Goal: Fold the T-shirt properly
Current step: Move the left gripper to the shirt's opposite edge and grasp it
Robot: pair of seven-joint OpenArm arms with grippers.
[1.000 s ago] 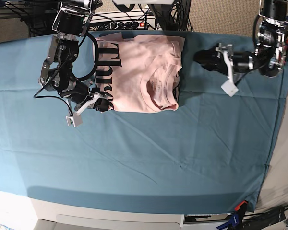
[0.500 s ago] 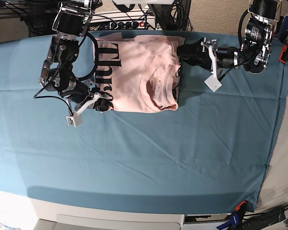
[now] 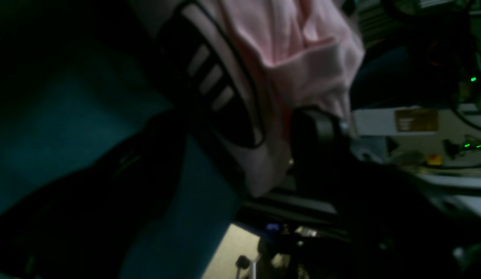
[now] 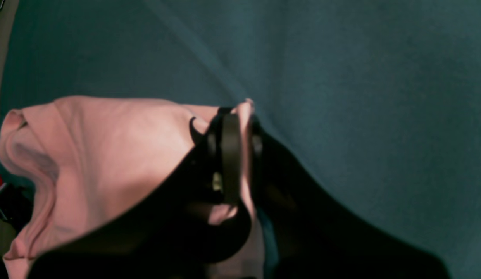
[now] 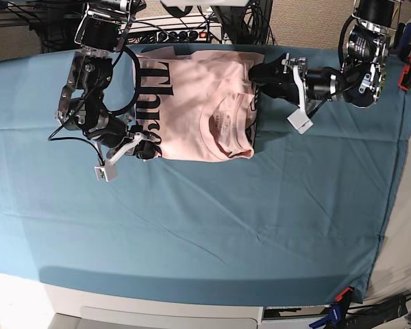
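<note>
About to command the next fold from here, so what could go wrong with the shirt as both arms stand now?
The left gripper stands open at the T-shirt's corner; closing there may catch only the top layer, or the teal cloth too. The right gripper is shut on the opposite edge; uneven pulling could undo the folds already made.

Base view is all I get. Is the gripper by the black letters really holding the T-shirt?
Observer: Yes. The right wrist view shows the right gripper shut on a pink fold of the T-shirt.
Operator: And the other one, at the shirt's far corner?
Observer: The left wrist view shows the left gripper open, one jaw on either side of that corner, not pinching it.
Operator: Is there writing there too?
Observer: Yes, black print shows on the cloth between those jaws.
</note>
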